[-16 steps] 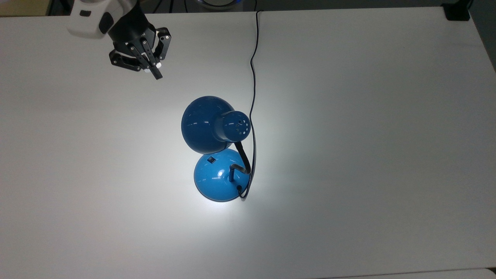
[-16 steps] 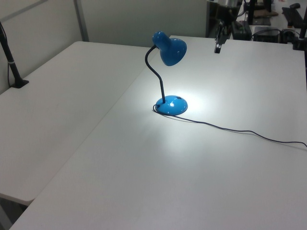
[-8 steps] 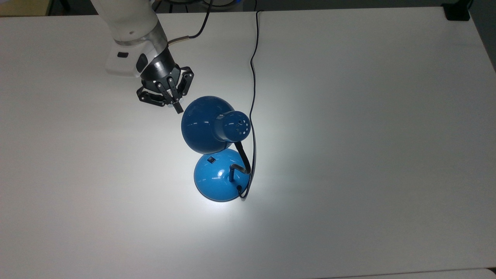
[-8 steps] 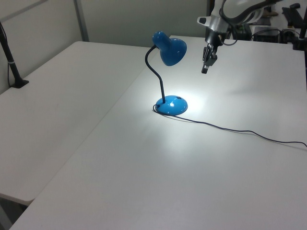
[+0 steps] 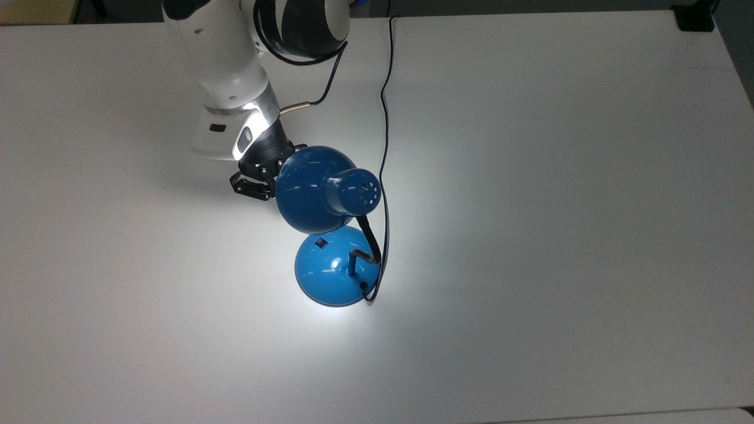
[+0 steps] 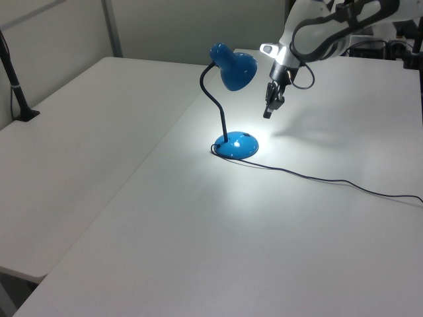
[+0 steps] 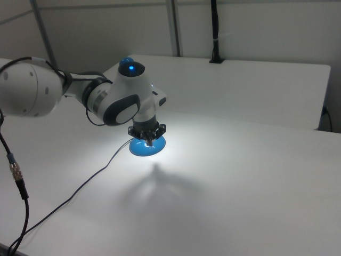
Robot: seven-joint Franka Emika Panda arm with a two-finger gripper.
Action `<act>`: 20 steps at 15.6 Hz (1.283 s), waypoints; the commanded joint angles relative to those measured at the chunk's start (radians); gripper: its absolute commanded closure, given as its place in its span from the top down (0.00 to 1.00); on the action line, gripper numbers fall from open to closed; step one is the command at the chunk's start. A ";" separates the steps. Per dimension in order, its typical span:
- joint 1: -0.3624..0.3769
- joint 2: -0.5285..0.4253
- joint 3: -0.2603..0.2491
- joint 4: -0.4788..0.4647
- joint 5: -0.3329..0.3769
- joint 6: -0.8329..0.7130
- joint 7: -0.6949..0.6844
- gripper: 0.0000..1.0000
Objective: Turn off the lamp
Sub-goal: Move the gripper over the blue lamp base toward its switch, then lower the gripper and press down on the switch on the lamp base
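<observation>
**Left view: jaws hanging beside the shade, switch lying below on the base**

Left view is showing my gripper [image 6: 268,112] hanging in the air just beside the dome shade of the glossy blue desk lamp [image 6: 236,145], on the left view's right and a little lower than the shade's rim. My jaws are looking pressed together into one narrow tip pointing down. The lamp is standing near the middle of the white worktop [image 6: 198,238], its black gooseneck [image 6: 213,99] arching up from the round base, its black cord [image 6: 330,181] trailing away across the surface. The bulb is glowing, throwing a bright pool around the base.

In the top view, the small black switch [image 5: 320,242] is sitting on the base's upper slope, just under the shade's edge. It is lying toward the top view's lower right from my gripper [image 5: 259,182], and lower down, with the shade partly overhanging the way. I am judging that I need to travel along the shade's rim and then descend, keeping clear of the shade.
</observation>
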 commanded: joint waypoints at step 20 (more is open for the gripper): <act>0.019 0.157 0.073 0.103 0.028 0.133 0.009 0.00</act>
